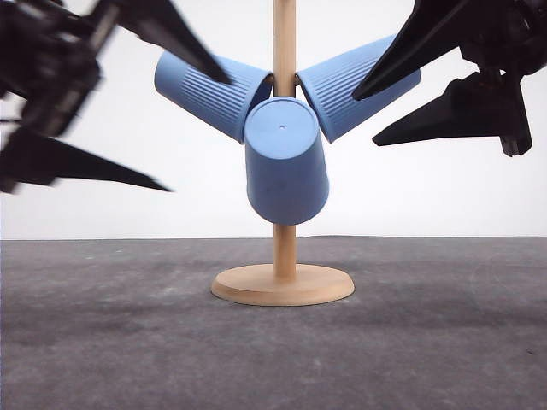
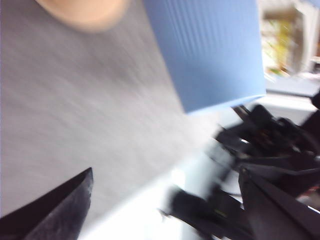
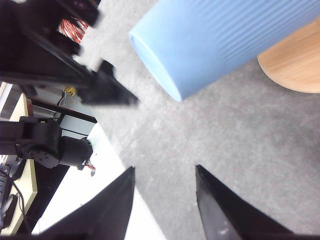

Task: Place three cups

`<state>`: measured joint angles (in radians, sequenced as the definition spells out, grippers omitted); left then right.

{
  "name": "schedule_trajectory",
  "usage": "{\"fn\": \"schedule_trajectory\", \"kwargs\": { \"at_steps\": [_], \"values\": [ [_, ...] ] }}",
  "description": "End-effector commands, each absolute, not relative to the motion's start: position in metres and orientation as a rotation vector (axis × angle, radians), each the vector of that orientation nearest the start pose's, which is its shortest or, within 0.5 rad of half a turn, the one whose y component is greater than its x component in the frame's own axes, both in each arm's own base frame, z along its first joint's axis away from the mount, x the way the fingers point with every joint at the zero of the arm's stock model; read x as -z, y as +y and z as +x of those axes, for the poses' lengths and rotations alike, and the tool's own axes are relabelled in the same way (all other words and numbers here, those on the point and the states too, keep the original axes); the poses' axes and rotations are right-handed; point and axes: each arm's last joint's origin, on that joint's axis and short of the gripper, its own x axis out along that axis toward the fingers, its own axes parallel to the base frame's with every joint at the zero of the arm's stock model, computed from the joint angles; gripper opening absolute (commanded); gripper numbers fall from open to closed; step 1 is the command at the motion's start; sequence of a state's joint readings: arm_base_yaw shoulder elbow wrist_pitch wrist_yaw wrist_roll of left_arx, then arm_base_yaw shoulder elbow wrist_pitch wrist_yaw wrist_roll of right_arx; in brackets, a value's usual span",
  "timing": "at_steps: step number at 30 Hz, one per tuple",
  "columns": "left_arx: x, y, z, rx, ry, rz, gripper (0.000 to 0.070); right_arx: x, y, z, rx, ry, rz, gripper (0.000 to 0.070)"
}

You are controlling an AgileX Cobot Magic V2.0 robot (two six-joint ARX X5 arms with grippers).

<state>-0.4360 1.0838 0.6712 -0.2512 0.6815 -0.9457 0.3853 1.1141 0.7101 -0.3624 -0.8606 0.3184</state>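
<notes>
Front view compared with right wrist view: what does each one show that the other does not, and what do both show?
Front view alone: the tall wooden pole, three ribbed light-blue cups hung on it, left cup, middle cup, right cup, and the left claw, open.

Right wrist view alone: equipment beyond the table edge.

Both: the round wooden base, the grey table, and the open right claw.

A grey table (image 1: 444,342) bears the wooden stand's round base (image 1: 283,284).
</notes>
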Motion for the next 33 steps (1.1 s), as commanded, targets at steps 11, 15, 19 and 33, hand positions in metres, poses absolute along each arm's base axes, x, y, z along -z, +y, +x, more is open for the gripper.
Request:
{"fn": "schedule_trajectory", "kwargs": {
  "at_steps": [11, 15, 19, 33],
  "values": [
    [-0.270, -0.051, 0.168, 0.453, 0.661, -0.317, 0.0417, -0.234, 0.074, 0.206, -0.651, 0.871, 0.174, 0.0244],
    [-0.271, -0.047, 0.168, 0.435, 0.620, -0.233, 0.0418, -0.235, 0.065, 0.213, -0.472, 0.785, -0.042, 0.0243],
    [-0.271, -0.046, 0.168, 0.446, 0.611, -0.194, 0.0000, -0.237, 0.061, 0.217, -0.391, 0.730, -0.150, 0.0002],
    [-0.271, -0.046, 0.167, 0.445, 0.614, -0.180, 0.0000, -0.239, 0.060, 0.219, -0.403, 0.711, -0.141, 0.0013]
  ]
}}
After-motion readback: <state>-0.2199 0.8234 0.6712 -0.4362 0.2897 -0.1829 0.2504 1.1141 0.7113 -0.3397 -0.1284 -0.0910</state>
